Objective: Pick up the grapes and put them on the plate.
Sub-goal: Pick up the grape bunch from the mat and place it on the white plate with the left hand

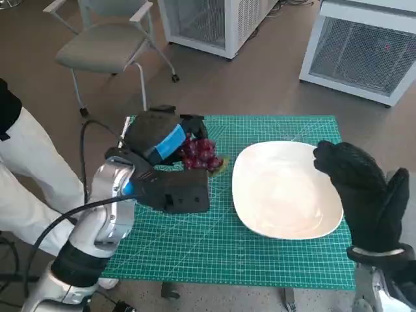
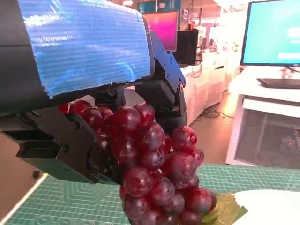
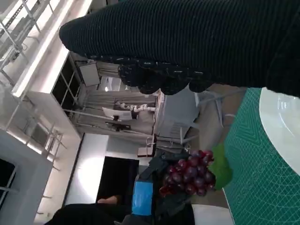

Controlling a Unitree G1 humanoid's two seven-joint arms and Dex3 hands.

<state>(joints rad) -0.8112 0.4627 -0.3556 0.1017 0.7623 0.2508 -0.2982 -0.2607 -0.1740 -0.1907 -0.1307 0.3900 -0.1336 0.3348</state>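
One green mat covered the small table, and on its right half lay the white plate, bare. The left hand sat over the mat's far left part, its fingers clenched around a bunch of red grapes held just left of the plate, a green leaf beneath the bunch. The right hand hung over the plate's right edge, holding nothing, its fingers curled.
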